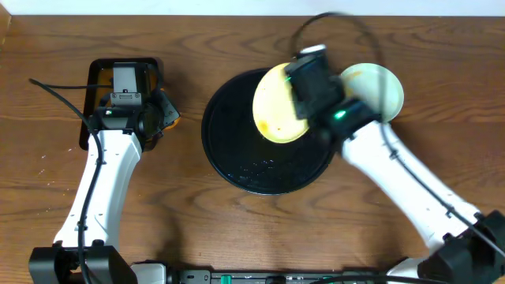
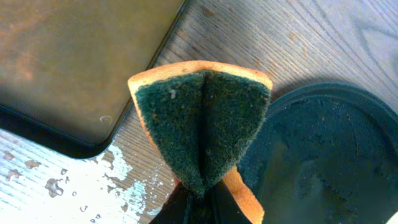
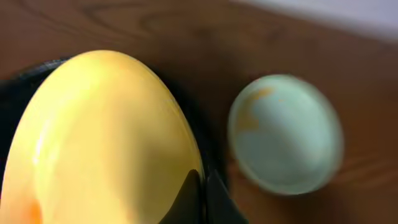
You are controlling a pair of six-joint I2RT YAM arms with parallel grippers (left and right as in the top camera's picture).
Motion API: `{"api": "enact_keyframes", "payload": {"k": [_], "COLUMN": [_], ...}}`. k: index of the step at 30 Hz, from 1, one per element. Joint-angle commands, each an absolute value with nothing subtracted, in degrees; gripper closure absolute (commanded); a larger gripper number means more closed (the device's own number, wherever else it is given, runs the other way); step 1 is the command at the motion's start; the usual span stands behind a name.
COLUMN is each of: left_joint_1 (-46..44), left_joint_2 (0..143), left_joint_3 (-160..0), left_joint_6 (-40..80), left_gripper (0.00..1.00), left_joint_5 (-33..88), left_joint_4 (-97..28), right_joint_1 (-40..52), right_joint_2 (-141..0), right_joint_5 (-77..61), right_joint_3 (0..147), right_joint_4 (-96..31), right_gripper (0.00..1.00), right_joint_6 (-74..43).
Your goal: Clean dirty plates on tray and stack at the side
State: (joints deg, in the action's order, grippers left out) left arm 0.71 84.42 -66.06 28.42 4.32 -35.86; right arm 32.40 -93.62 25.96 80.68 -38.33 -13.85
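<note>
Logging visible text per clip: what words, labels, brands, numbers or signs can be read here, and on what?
None can be read.
The yellow plate, the blue-green plate, the sponge, the round black tray and the small rectangular tray bear no print.
The left arm and the right arm show no legible label in the overhead view.

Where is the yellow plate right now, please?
In the overhead view the yellow plate is right of centre, over the right half of the black tray, pinched at its edge by the right gripper; a blue-green plate lies to its right.
</note>
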Motion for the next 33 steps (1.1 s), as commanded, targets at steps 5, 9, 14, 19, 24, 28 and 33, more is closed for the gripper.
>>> {"api": "enact_keyframes", "payload": {"k": [5, 9, 14, 19, 24, 28, 33], "left_joint_1": [0.80, -0.16, -4.01, -9.82, -15.03, -19.46, -22.87], "left_joint_2": [84.99, 84.99, 84.99, 85.86, 89.56, 94.41, 100.77], "left_joint_3": [-65.84, -65.84, -65.80, -64.75, -64.18, -64.18, -64.18], "left_joint_6": [27.62, 27.64, 27.62, 27.46, 27.51, 27.73, 32.49], "left_gripper": [0.92, 0.92, 0.92, 0.92, 0.92, 0.92, 0.92], "left_joint_5": [13.50, 15.03, 15.00, 15.00, 15.00, 15.00, 14.98], "left_joint_4": [-35.99, -35.97, -35.99, -34.61, -31.07, -25.93, -18.15], "right_joint_1": [21.93, 22.15, 22.87, 22.98, 23.53, 24.29, 25.65], "right_joint_2": [-103.39, -110.28, -116.81, -118.93, -118.98, -118.98, -118.98], "right_joint_5": [0.51, -2.81, -6.07, -5.85, -5.85, -5.82, -2.52], "right_joint_3": [80.29, 80.29, 80.29, 80.27, 80.27, 80.27, 80.27], "right_joint_4": [-37.30, -34.98, -32.05, -31.94, -31.94, -31.90, -32.03], "right_gripper": [0.99, 0.99, 0.99, 0.99, 0.99, 0.99, 0.99], "right_joint_6": [-25.26, -25.30, -27.42, -27.40, -27.42, -27.42, -27.42]}}
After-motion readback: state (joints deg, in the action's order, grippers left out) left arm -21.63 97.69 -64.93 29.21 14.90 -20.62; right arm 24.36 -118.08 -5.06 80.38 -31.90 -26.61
